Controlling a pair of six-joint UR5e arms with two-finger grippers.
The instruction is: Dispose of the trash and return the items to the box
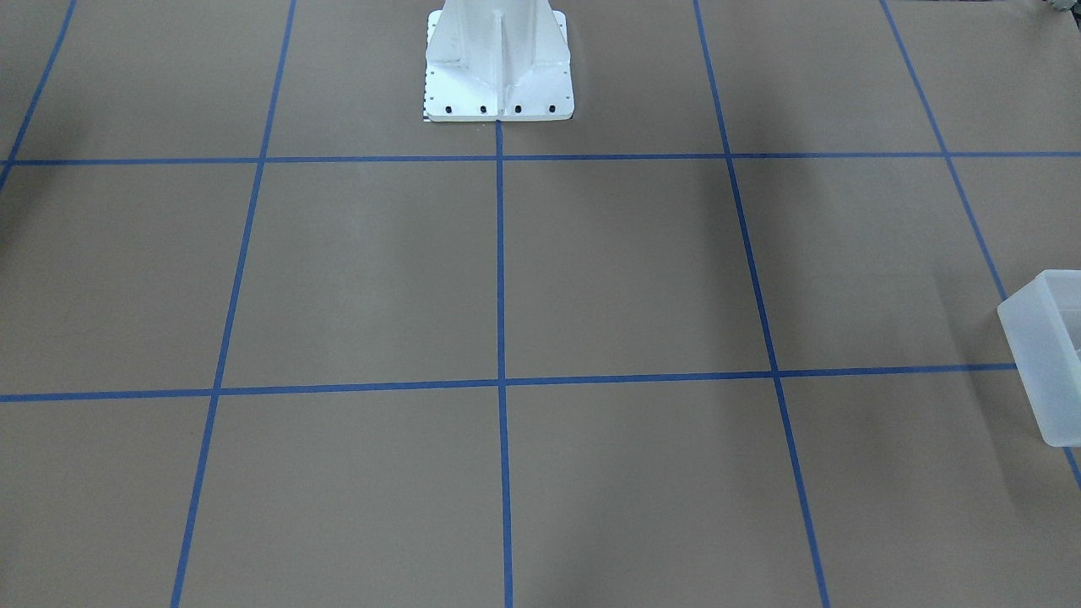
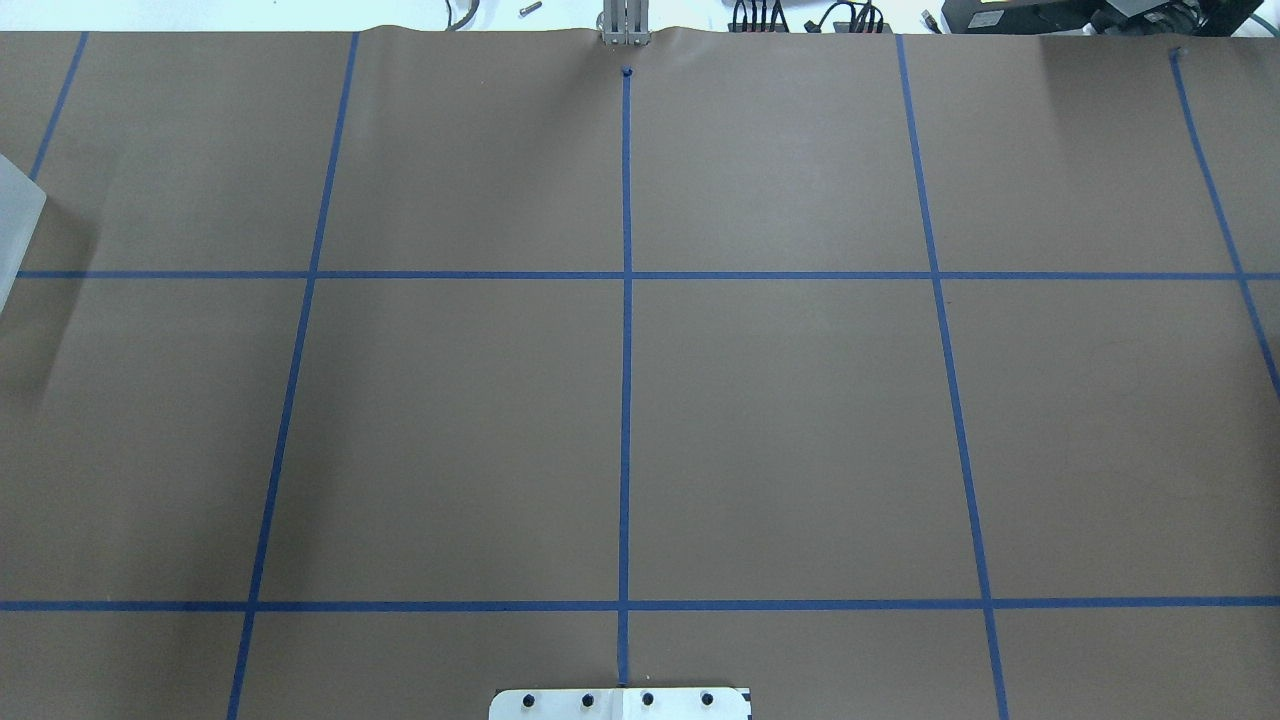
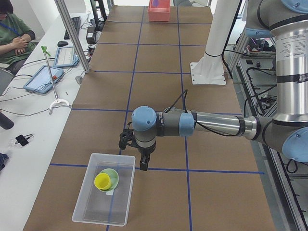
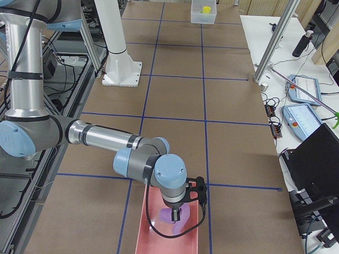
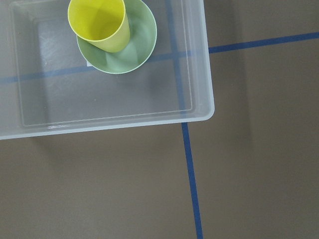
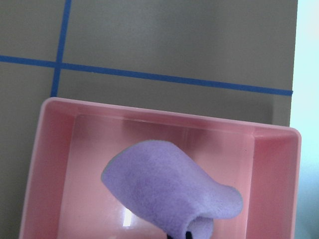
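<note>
The yellow cup point(image 5: 99, 22) stands in the pale green bowl point(image 5: 134, 50) inside the translucent box point(image 5: 199, 107). The box also shows in the exterior left view point(image 3: 91, 211), with the cup point(image 3: 102, 181) and bowl point(image 3: 112, 175) in it. My left gripper point(image 3: 142, 163) hangs just beside the box's right rim; I cannot tell whether it is open or shut. My right gripper point(image 4: 176, 214) is well above a pink bin point(image 4: 153, 233), at a purple cloth point(image 6: 169, 191) that hangs over the bin point(image 6: 55, 149). It grips the cloth.
The white robot base point(image 1: 498, 67) stands at the table's middle edge. The box shows as a corner in the front view point(image 1: 1043, 371) and as a sliver in the overhead view point(image 2: 15, 225). Operators' tablets and cables lie on the side bench point(image 3: 43, 79).
</note>
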